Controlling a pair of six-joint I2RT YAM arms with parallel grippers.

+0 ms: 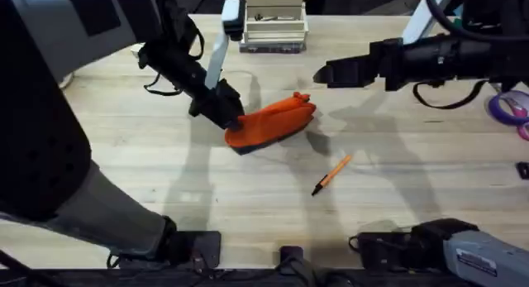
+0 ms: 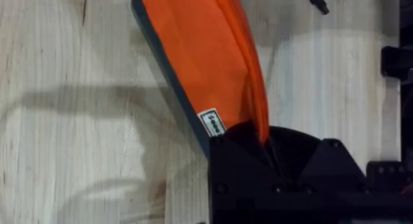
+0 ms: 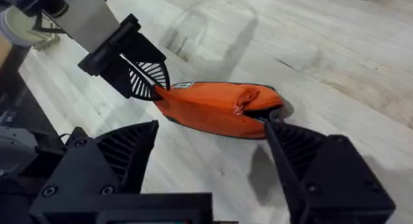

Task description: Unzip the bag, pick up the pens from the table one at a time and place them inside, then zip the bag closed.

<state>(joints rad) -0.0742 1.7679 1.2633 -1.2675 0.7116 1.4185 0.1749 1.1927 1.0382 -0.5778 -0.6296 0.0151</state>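
Note:
The orange bag (image 1: 273, 121) lies on the table (image 1: 165, 171) at mid-centre, its dark base strip toward the front. My left gripper (image 1: 230, 115) is shut on the bag's left end; the left wrist view shows the black fingers (image 2: 258, 143) clamped over the orange fabric (image 2: 206, 56). My right gripper (image 1: 321, 74) hovers open behind the bag's right end, apart from it. In the right wrist view its fingers (image 3: 303, 153) stand wide, with the bag (image 3: 206, 108) and its small orange pull (image 3: 240, 108) beyond. One orange pen (image 1: 332, 174) lies in front of the bag, to its right.
Purple-handled scissors (image 1: 508, 107) lie at the right edge. A white tray (image 1: 274, 29) with small items stands at the back centre. Black fixtures (image 1: 397, 241) sit along the front edge. Bare wood lies in front of the bag and around the pen.

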